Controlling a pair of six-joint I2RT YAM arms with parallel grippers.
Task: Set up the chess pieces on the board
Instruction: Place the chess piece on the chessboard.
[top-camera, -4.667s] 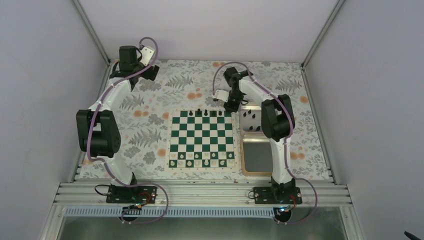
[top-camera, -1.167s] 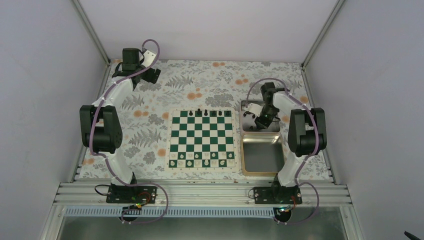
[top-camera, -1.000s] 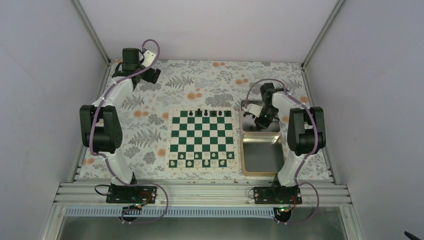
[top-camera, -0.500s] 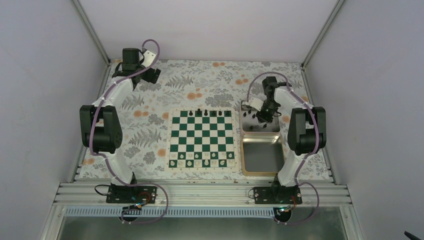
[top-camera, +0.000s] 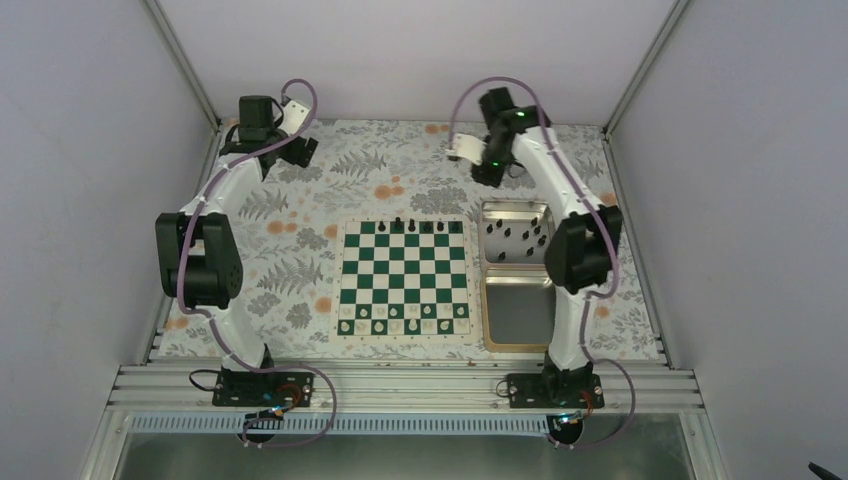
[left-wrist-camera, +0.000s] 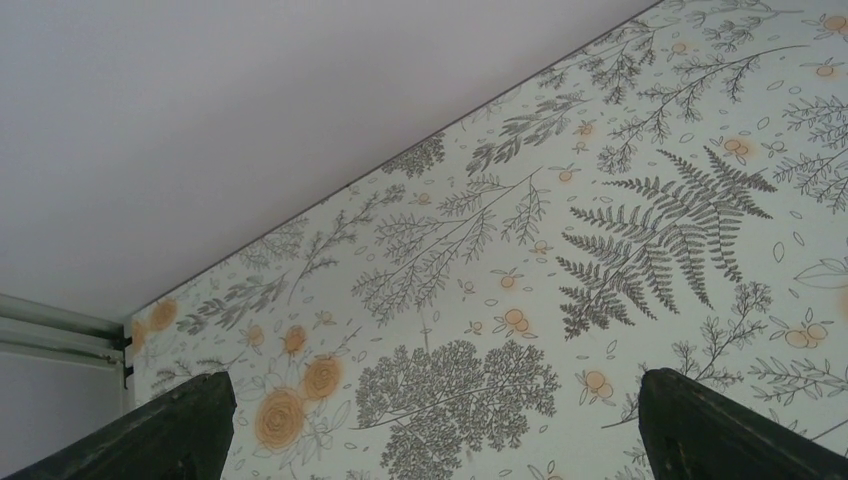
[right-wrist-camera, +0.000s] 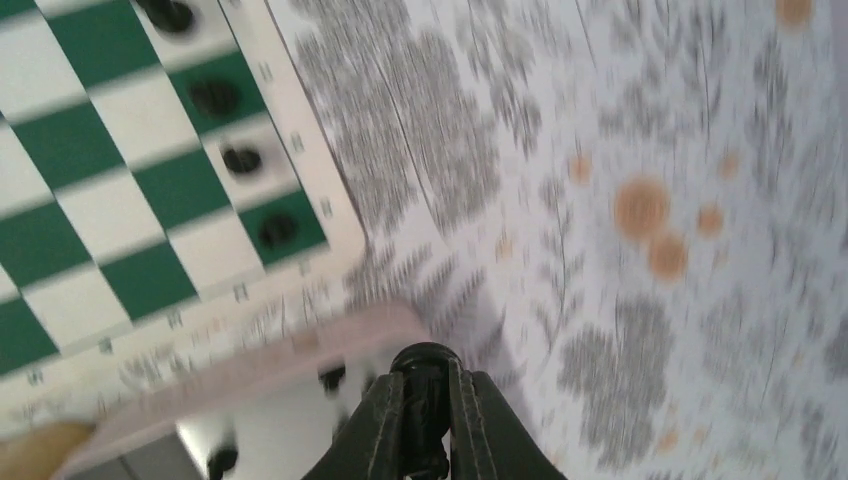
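Cloth: a floral cloth (top-camera: 330, 185) lies under both grippers; the left wrist view shows only this and the pale wall.
Board: the board (top-camera: 404, 280) sits toward the bases and leftward from the right gripper (right-wrist-camera: 425, 390), and well off to the right of the left gripper (left-wrist-camera: 430, 405). The right wrist view catches just one blurred corner of it.
Tins: the far tin (top-camera: 515, 204) is just on the base side of the right gripper, and the near tin (top-camera: 515, 315) lies beyond it. The overhead view shows both, partly hidden by the right arm.
Left gripper: the jaws are spread wide with nothing between them.
Right gripper: the fingers are pinched tight on a dark, round-topped held piece (right-wrist-camera: 425, 360) (the overhead view cannot show this).
Chess pieces: black chess pieces (top-camera: 398, 222) line the board edge nearest the right gripper, and loose black pieces (top-camera: 506, 233) stand in the far tin.
White pieces: a white row (top-camera: 404, 326) sits on the board edge farthest from both grippers.
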